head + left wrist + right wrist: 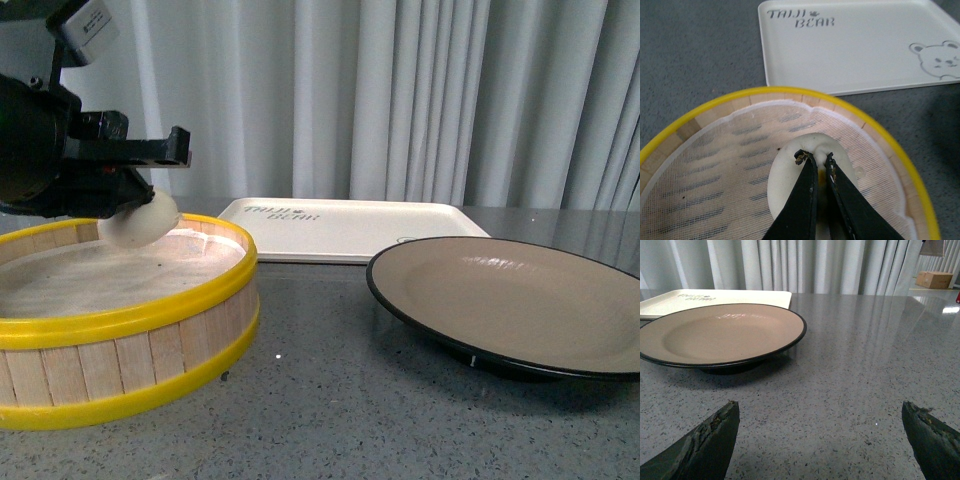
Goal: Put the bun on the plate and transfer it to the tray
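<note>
The white bun point(140, 224) hangs just above the steamer basket, pinched in my left gripper point(135, 205). In the left wrist view the two black fingers are closed into the bun point(785, 175), my left gripper point(815, 159) shut on it over the basket's cloth liner. The beige plate point(520, 295) with its black rim sits at the right on the table. Behind it lies the cream tray point(350, 228), whose bear drawing shows in the left wrist view on the tray point(865, 45). My right gripper point(820, 415) is open low over the bare table, short of the plate point(715, 335).
A round wooden steamer basket point(130, 330) with yellow rims and a white cloth liner point(715, 170) stands at the front left. Grey curtains hang behind the speckled grey table point(350, 400). A cardboard box point(935, 279) sits far back in the right wrist view.
</note>
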{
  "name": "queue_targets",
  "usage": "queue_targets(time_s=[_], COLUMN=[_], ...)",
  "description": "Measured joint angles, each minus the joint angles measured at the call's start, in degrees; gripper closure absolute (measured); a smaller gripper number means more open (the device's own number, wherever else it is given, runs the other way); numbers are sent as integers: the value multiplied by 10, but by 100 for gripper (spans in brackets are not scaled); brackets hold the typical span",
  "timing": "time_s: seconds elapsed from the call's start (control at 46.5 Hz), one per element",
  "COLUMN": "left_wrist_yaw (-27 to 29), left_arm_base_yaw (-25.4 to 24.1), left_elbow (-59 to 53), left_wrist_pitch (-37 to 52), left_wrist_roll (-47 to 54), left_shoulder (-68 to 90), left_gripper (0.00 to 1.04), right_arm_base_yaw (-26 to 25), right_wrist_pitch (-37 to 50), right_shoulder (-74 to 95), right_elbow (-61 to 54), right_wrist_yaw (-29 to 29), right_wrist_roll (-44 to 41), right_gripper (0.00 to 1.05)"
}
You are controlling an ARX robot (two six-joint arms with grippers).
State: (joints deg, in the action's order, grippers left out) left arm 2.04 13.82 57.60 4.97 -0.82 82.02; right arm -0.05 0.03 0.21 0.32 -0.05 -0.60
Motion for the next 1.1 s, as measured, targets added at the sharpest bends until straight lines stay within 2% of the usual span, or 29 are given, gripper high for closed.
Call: queue_targets(time_s=[0.366, 0.516, 0.71, 0.882, 1.097], left_wrist_yaw=[10, 5, -11, -17, -40], left_arm_base_yaw=[72, 156, 224, 252, 266], left_elbow=[18, 41, 58, 78, 137], left_wrist_pitch=[10, 37, 66, 100, 86], left_wrist_roll=[-15, -36, -39, -21, 7], left_shoulder=[-21, -12, 29, 84, 148], left_gripper=[101, 101, 101, 101, 101], right_arm_base_yaw=[0, 0, 0, 0, 0], right_wrist_pitch=[0, 0, 0, 0, 0], right_shoulder=[0, 0, 0, 0, 0], right_elbow=[0, 0, 0, 0, 0], right_wrist_yaw=[0, 0, 0, 0, 0], right_wrist_roll=[0, 0, 0, 0, 0], right_gripper=[8, 8, 8, 8, 8])
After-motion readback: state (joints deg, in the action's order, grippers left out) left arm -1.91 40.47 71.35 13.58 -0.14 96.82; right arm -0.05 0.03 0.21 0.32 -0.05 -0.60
